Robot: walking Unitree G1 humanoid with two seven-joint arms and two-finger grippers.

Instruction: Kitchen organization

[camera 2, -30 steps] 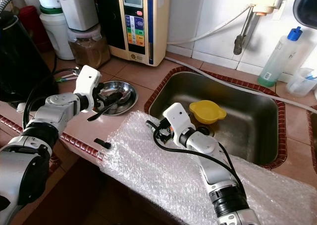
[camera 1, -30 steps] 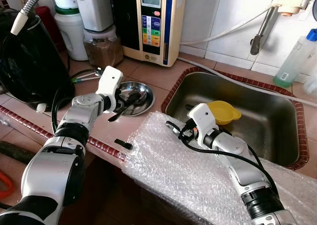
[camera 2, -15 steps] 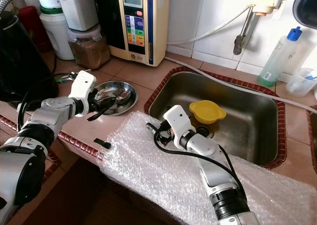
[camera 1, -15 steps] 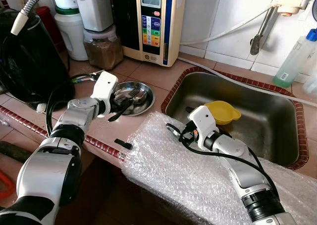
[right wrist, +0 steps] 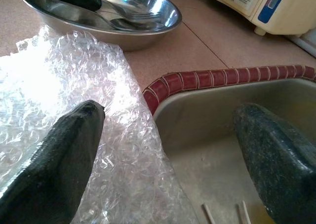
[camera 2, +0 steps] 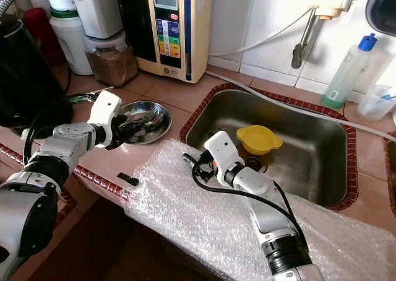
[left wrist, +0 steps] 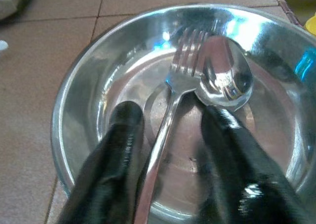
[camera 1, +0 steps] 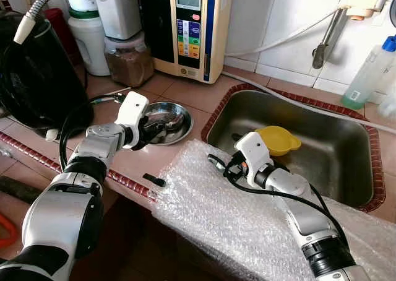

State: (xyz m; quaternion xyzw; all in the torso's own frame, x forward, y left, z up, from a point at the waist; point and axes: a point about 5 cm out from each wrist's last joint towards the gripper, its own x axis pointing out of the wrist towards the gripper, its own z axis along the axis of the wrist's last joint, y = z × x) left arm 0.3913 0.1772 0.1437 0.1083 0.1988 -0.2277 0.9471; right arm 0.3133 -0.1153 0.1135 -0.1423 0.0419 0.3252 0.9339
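Tiled counter (camera 1: pixel 185 92): bubble wrap (camera 1: pixel 235 225) beside sink (camera 1: pixel 322 138).

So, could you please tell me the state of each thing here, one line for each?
Left hand: open, fingers either side of the fork handle.
Right hand: open, holding nothing.
Fork: lying in the steel bowl.
Spoon: lying beside the fork.
Steel bowl: upright on the counter.
Yellow bowl: upright in the sink.
Bubble wrap: spread flat.

1. You see your right tool (right wrist: pixel 168 155) with its two black fingers (right wrist: pixel 54 155) spread wide apart.
2. Bubble wrap (right wrist: pixel 74 86) lies under one finger, on the tabletop (right wrist: pixel 197 41).
3. The sink (right wrist: pixel 207 115), edged in red tile, lies between the fingers.
4. Beyond, a steel bowl (right wrist: pixel 148 29) holds cutlery (right wrist: pixel 128 19).
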